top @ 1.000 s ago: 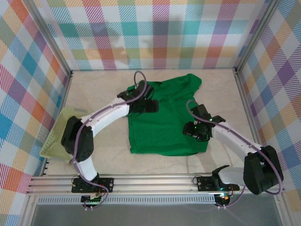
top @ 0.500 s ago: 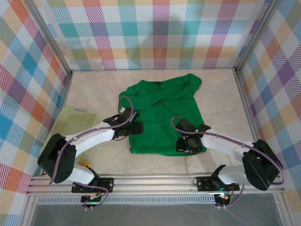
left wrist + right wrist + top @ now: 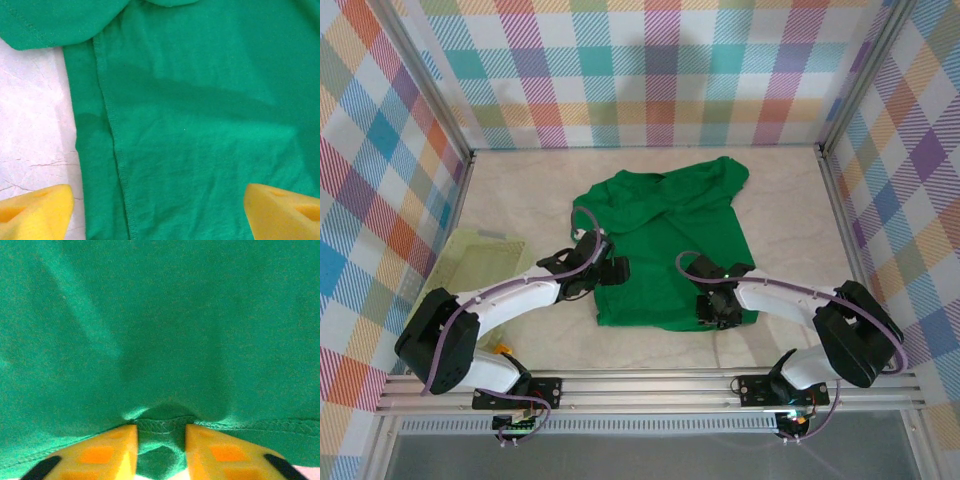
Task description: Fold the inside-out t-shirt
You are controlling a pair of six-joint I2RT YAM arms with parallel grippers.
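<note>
The t-shirt [image 3: 665, 240] lies spread on the table [image 3: 790, 200] about mid-floor in the top view, its hem toward 6 o'clock and its neck end and a rumpled sleeve toward 12 to 1 o'clock, with the upper part creased and folded over itself. The left gripper [image 3: 607, 274] sits at the shirt's 8 o'clock edge, its arm reaching in from 7 o'clock. In the left wrist view its jaws stand released and wide, the two yellow fingers [image 3: 35, 212] far apart at the lower corners. One of them is over bare table at 7 o'clock and the other over green cloth at 5 o'clock, and nothing is held between them. Under them the side seam [image 3: 112, 150] runs from 11 o'clock down to 6 o'clock, bare table lies at 9 o'clock of it, and a folded flap of cloth crosses at 11 o'clock. The right gripper [image 3: 720, 312] is at the shirt's 5 o'clock corner, on the bottom edge, with its arm coming from 4 o'clock. In the right wrist view its jaws are drawn close together and grasp the shirt, with a pucker of the hem [image 3: 160, 426] bunched up between the fingertips and the stitched edge running off toward 3 o'clock. Whether they press fully tight I cannot tell. A pale yellow-green basket [image 3: 470, 262] rests well apart from the shirt at its 9 o'clock, against the left wall
</note>
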